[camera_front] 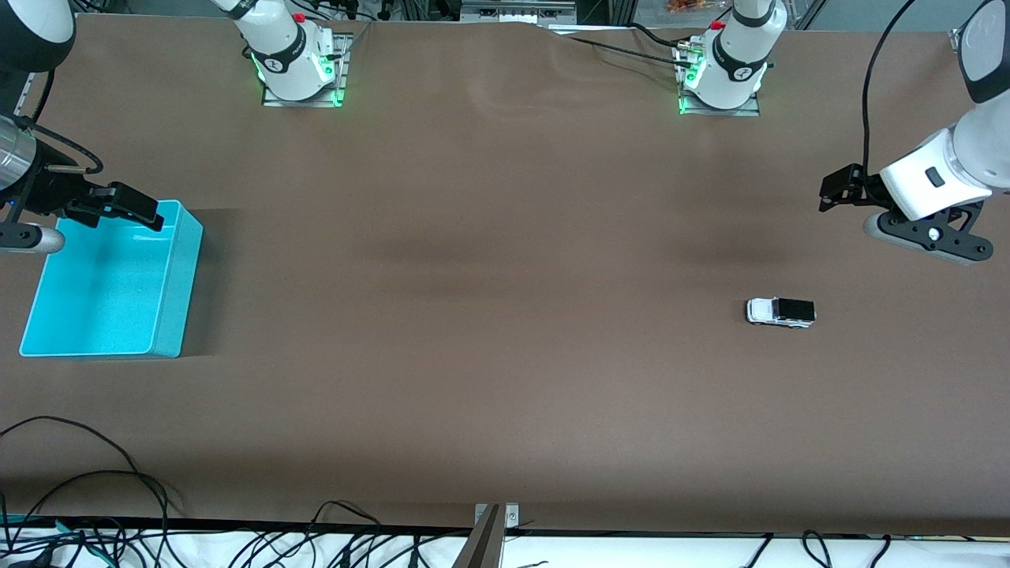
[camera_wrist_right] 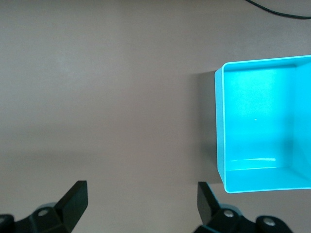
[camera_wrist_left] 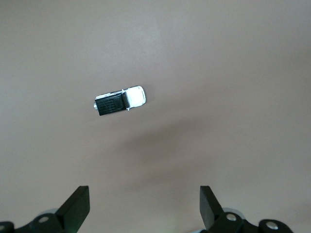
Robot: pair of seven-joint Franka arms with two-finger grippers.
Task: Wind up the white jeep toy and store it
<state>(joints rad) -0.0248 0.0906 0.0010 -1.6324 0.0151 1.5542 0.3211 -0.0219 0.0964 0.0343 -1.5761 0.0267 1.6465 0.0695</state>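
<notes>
Two grippers up in the air, both empty, fingers spread wide on each. One white jeep toy (camera_front: 780,312) standing on its wheels on the bare brown table (camera_front: 489,315), toward the left arm's end, well apart from the cyan bin (camera_front: 170,315) at the right arm's end. Nothing in the bin yet, so neither winding nor storing done.

Left gripper (camera_front: 838,188) hovering over bare table near the jeep, not directly above it; jaws parted with the toy in the wrist camera's sight (camera_wrist_left: 120,101), probably a stance for a top-down approach. Black roof section pointing toward the left arm's end, white hood toward the bin: likely a help in choosing a pinch across the narrow body, not along its length.

Right gripper (camera_front: 126,203) hanging over the bin's rim, on the edge away from the front camera, fingers (camera_wrist_right: 73,199) wide apart; waiting, presumably placed there for the storing step or a handover.

Small, smooth toy: risk of rolling away or slipping at a careless pinch.
</notes>
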